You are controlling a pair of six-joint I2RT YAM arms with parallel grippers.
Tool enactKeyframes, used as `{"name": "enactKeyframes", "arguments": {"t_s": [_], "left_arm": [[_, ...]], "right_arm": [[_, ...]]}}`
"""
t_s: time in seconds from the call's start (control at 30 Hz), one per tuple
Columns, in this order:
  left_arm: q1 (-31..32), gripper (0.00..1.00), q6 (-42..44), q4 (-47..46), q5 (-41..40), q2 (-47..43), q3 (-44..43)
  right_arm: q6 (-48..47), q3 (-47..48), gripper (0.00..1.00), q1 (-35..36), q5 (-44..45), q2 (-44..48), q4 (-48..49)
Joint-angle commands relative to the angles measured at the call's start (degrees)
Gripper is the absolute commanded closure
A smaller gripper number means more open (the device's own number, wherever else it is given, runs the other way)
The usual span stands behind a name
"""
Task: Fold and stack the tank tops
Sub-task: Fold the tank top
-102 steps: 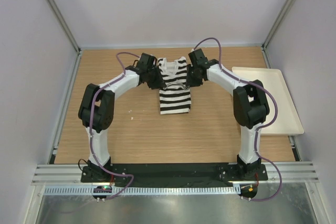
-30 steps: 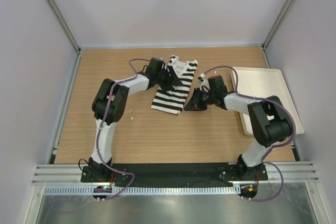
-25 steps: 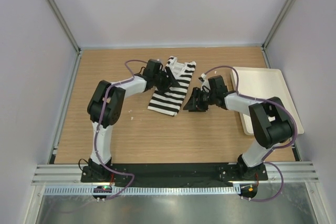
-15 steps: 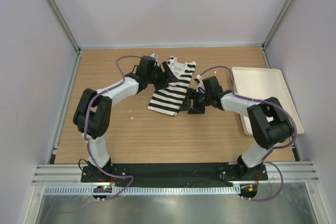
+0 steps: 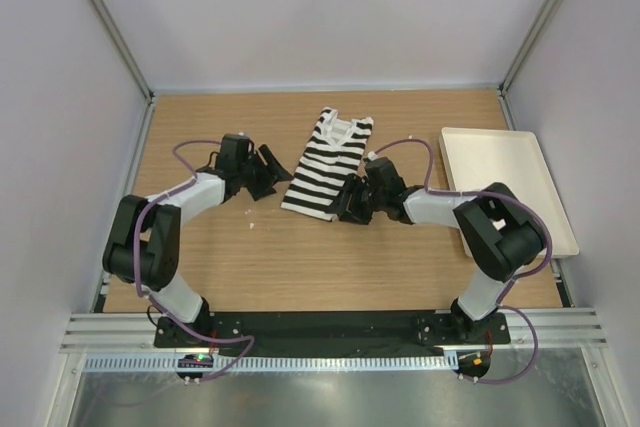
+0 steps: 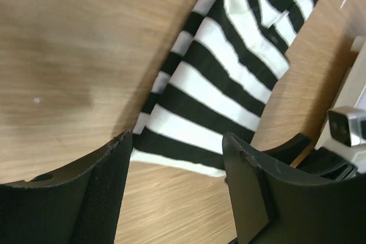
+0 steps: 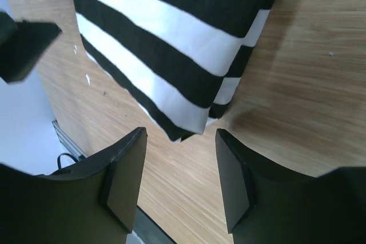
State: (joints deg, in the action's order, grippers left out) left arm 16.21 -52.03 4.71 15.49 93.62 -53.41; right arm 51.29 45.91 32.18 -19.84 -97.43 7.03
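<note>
Tank top [image 5: 322,169]: flat on the table [image 5: 300,257], centre, toward the far edge (neck end farthest).
Left gripper [image 5: 272,169]: just left of the tank top.
Right gripper [image 5: 346,203]: at its near right corner.
Tray [image 5: 505,182]: table's right side, apart from the tank top.

Bright, even light falls from above in the overhead view, and the striped tank top [image 5: 327,165] reads crisp, its white bands not blown out. Just left and right of the tank top, the arms cast only faint, soft-edged shadows on the wooden table [image 5: 300,257]. In the left wrist view the wood left of the tank top is smeared, with a dim grey patch, and the fingers [image 6: 97,198] of the left gripper [image 6: 176,141] look near-black. In the right wrist view a soft shadow lies right of the tank top's corner, and the fingers [image 7: 123,187] of the right gripper [image 7: 180,135] are dark with a slight sheen.
</note>
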Motion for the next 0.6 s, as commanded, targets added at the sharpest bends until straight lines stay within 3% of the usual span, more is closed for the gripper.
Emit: {"name": "enactKeyframes", "arguments": {"t_s": [0.0, 0.1, 0.2, 0.23, 0.3, 0.57], "left_arm": [[0.5, 0.35, 1.8, -1.1, -0.6, -3.8, 1.8], [0.5, 0.36, 2.9, -1.1, -0.9, -4.1, 3.7], [0.6, 0.37, 3.3, -1.3, -0.3, -3.5, 4.6], [0.6, 0.37, 3.3, -1.3, -0.1, -3.4, 5.0], [0.5, 0.37, 3.3, -1.5, -0.1, -3.6, 6.1], [1.8, 0.44, 3.3, -2.9, 0.4, -5.8, 11.0]], "right_arm": [[5.2, 0.4, 0.43, 0.8, 4.2, -1.8, 6.2], [5.5, 1.3, 0.44, 0.8, 5.0, -3.7, 5.5], [5.1, 2.4, 0.54, 0.8, 5.3, -5.1, 4.2], [4.9, 2.3, 0.72, 0.7, 5.9, -5.1, 3.4], [4.7, 1.5, 0.87, 0.2, 6.6, -4.1, 2.9], [-1.2, 3.9, 0.91, -1.3, 3.9, -4.4, -2.1]]}}
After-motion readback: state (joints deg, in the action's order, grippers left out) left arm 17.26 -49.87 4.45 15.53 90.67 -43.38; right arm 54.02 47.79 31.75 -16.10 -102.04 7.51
